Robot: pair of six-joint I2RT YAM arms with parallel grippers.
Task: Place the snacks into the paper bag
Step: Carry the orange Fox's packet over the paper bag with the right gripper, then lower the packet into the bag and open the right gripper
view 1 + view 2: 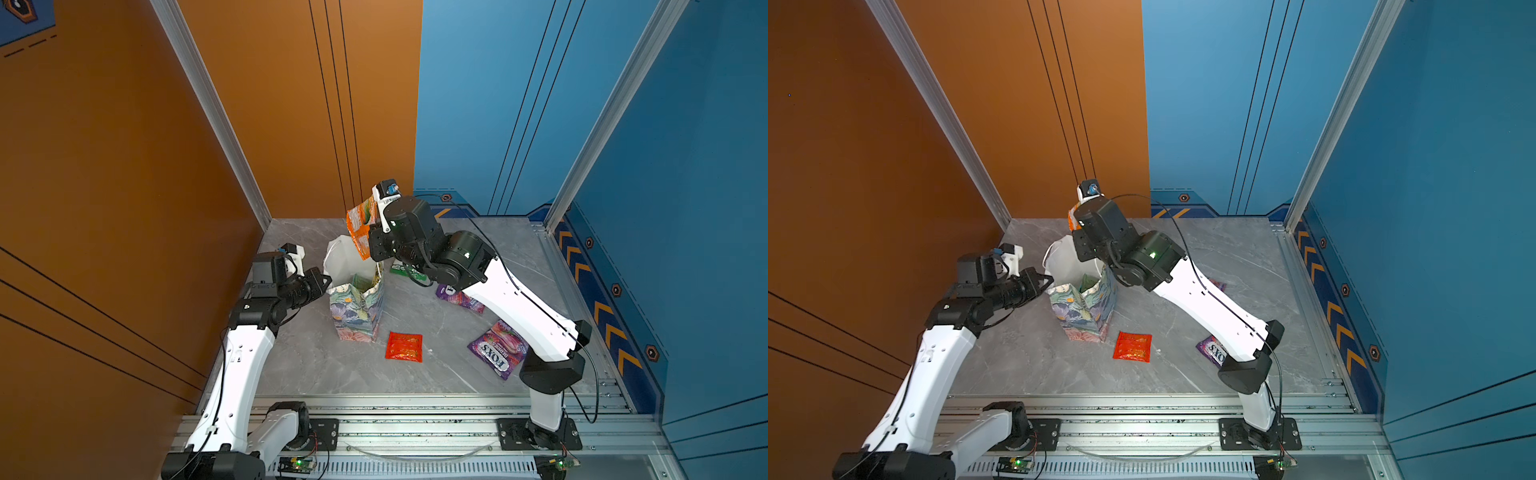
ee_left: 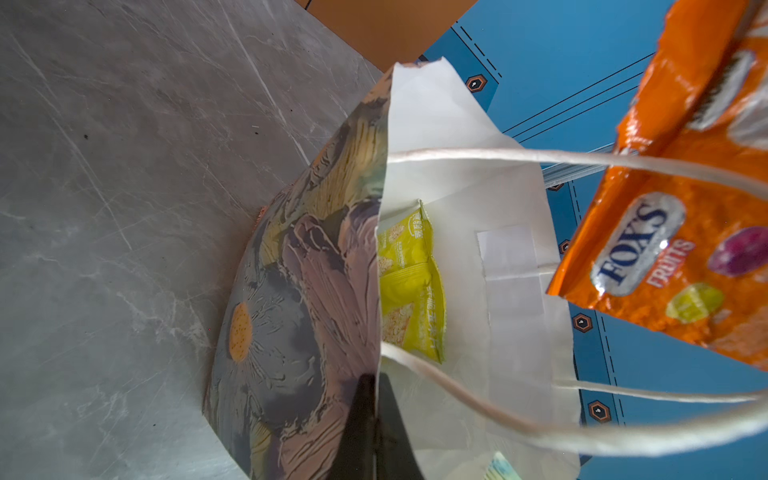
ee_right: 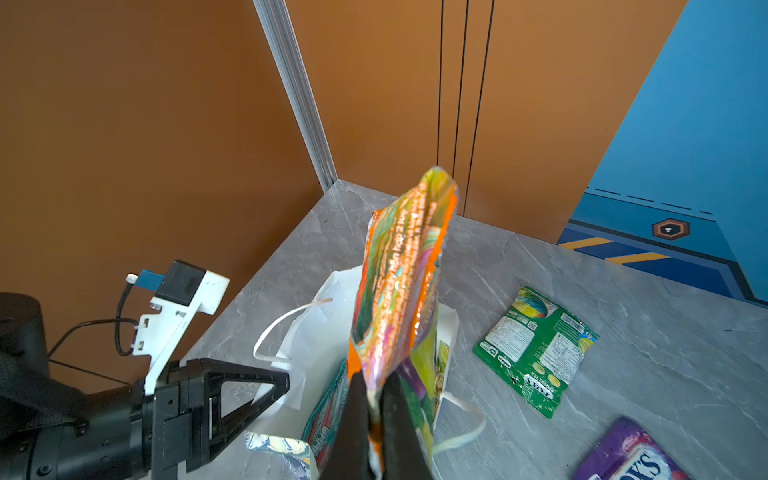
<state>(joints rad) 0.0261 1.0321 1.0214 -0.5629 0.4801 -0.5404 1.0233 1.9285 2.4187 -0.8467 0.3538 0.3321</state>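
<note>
The floral paper bag stands upright, mouth open. My left gripper is shut on the bag's near rim, one finger inside and one outside. My right gripper is shut on the orange FOX'S packet, which hangs above the bag's mouth. A yellow packet and a teal packet sit inside the bag. On the table lie a small red packet, a green packet and two purple FOX'S packets.
The bag's white cord handles loop across its mouth. The orange wall runs close behind my left arm. The right arm's forearm crosses over the purple packets. A metal rail borders the table's front.
</note>
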